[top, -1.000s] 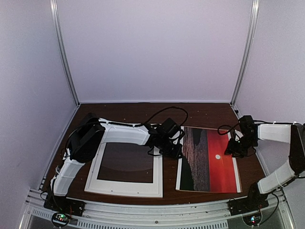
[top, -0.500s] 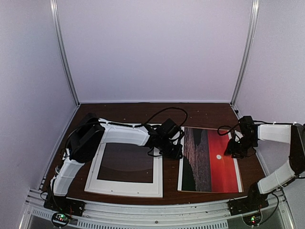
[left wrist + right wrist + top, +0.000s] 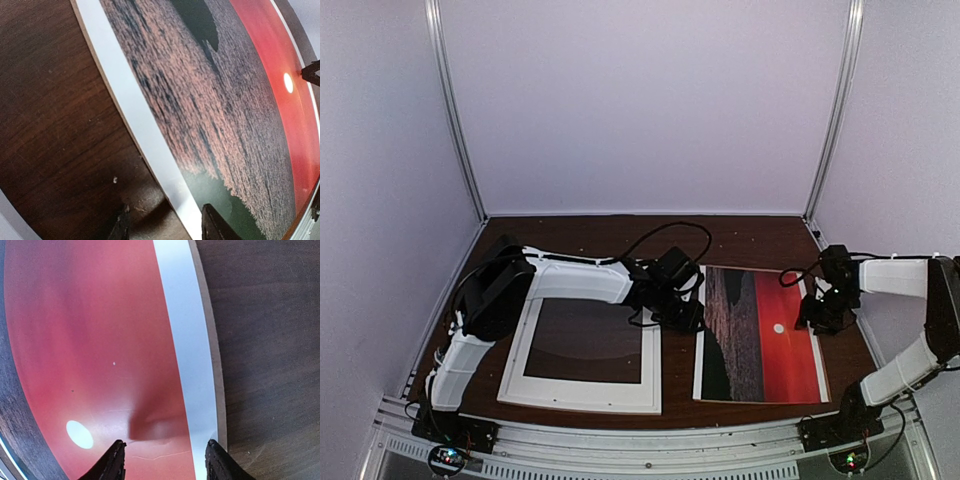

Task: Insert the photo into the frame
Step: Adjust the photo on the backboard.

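Observation:
The photo [image 3: 760,335], a red sunset with a white sun over dark water, lies flat on the right half of the table. A white strip and a thin tan edge run along its sides. The white frame [image 3: 580,395] lies flat on the left, dark inside. My left gripper [image 3: 686,318] is low at the photo's left edge. In the left wrist view it [image 3: 167,227] is open, one finger over wood, the other over the print [image 3: 215,125]. My right gripper [image 3: 817,318] is low at the right edge. In the right wrist view it [image 3: 165,460] is open, straddling the print [image 3: 90,340] and its white strip.
The brown table [image 3: 600,235] is walled by white panels with metal posts at the back corners. The frame's right rail lies close to the photo's left edge, with a narrow strip of wood between them. The arm bases sit on the near rail.
The photo has shifted slightly to the right. My right gripper has moved a little down and right at the photo's right edge. The left gripper has hardly moved.

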Controlling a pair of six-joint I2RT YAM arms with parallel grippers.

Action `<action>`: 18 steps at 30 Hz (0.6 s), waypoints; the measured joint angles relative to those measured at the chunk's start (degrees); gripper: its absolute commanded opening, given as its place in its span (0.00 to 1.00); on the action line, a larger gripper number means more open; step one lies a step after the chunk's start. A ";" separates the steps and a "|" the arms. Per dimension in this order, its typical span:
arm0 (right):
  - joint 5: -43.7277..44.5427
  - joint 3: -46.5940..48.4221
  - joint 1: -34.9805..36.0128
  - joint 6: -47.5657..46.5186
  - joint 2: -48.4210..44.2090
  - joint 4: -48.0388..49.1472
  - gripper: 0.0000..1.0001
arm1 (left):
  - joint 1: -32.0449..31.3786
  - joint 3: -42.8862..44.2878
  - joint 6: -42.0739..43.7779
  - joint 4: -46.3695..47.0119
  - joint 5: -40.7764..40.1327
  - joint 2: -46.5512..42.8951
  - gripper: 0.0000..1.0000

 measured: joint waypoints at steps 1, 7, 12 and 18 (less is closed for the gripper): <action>-0.09 0.26 0.00 0.04 0.24 0.26 0.53 | 0.02 0.02 0.00 -0.02 0.00 0.00 0.50; -0.52 0.33 0.00 0.31 0.52 0.50 0.50 | 0.02 0.02 -0.22 -0.33 0.04 0.00 0.41; -3.10 0.28 0.76 0.57 0.94 3.13 0.49 | 0.07 0.17 -1.01 -1.07 0.57 0.02 0.38; -4.81 0.00 2.36 1.75 1.01 4.92 0.48 | 0.09 0.61 -1.51 -1.66 0.72 0.22 0.38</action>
